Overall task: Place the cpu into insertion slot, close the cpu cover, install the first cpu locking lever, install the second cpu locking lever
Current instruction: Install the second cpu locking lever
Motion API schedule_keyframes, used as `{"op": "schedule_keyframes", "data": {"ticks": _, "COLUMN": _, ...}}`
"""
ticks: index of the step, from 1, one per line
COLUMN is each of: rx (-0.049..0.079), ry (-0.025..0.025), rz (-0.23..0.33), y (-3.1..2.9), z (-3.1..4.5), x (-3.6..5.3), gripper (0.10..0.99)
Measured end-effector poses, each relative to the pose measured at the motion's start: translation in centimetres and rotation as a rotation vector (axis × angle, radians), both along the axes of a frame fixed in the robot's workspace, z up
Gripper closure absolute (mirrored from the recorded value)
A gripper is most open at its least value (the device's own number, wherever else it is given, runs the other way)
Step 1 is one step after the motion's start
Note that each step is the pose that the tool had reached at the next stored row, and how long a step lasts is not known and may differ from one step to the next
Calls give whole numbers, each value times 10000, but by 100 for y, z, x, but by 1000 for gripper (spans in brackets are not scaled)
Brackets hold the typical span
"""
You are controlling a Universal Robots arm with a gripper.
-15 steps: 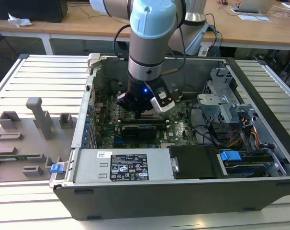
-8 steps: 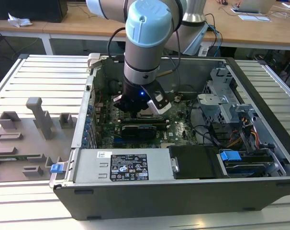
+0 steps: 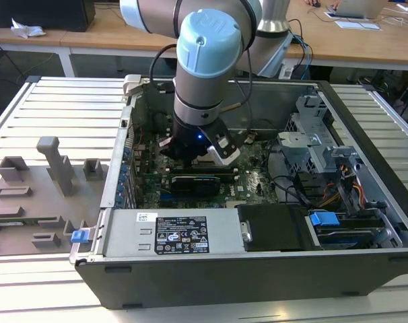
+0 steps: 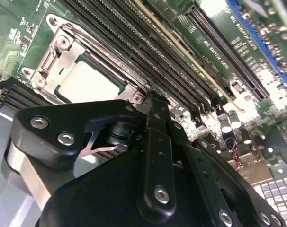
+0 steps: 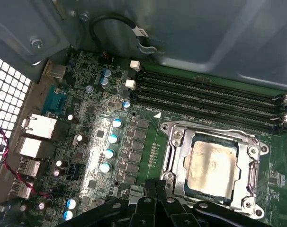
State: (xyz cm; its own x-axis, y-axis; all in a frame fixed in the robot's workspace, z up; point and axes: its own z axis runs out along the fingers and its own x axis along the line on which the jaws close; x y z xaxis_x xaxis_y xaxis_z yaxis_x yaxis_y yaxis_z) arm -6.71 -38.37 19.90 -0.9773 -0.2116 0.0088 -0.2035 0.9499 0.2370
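The cpu (image 5: 213, 163), a pale silver square, lies in the insertion slot (image 5: 174, 135) on the green motherboard (image 5: 101, 132). The cpu cover (image 5: 179, 161) lies flat over the chip's edges as a silver frame. Thin metal levers run along two sides of the frame; whether they are latched is unclear. In the second wrist view the cpu (image 4: 89, 82) and cpu cover (image 4: 53, 56) sit just beyond my gripper (image 4: 155, 101). The gripper (image 5: 158, 185) hovers by one corner of the socket, fingers together and holding nothing. In the exterior view the gripper (image 3: 196, 153) reaches down into the open computer case.
Long black memory slots (image 5: 205, 94) run beside the socket. A black cable loop (image 5: 115, 23) hangs on the case wall, and rear ports (image 5: 37, 127) line the board's edge. The power supply (image 3: 170, 232), drive cage (image 3: 318, 141) and grey fixtures (image 3: 56, 165) surround the work area.
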Motion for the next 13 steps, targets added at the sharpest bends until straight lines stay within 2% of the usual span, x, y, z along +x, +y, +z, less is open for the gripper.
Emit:
{"op": "schedule_keyframes", "data": {"ticks": 3, "rx": 30, "ry": 7, "rz": 34, "y": -3, "z": -24, "x": -1, "gripper": 980}}
{"op": "schedule_keyframes", "data": {"ticks": 5, "rx": 48, "ry": -39, "rz": 51, "y": -46, "z": -28, "x": -23, "gripper": 980}}
{"op": "schedule_keyframes", "data": {"ticks": 8, "rx": 29, "ry": -43, "rz": 60, "y": -57, "z": 2, "x": -27, "gripper": 980}}
{"op": "schedule_keyframes", "data": {"ticks": 11, "rx": 37, "ry": -43, "rz": 67, "y": -53, "z": 142, "x": -19, "gripper": 980}}
{"op": "schedule_keyframes", "data": {"ticks": 12, "rx": 38, "ry": -44, "rz": 67, "y": -44, "z": 170, "x": 0, "gripper": 980}}
{"op": "schedule_keyframes", "data": {"ticks": 13, "rx": 38, "ry": -20, "rz": 64, "y": -28, "z": 173, "x": 51, "gripper": 980}}
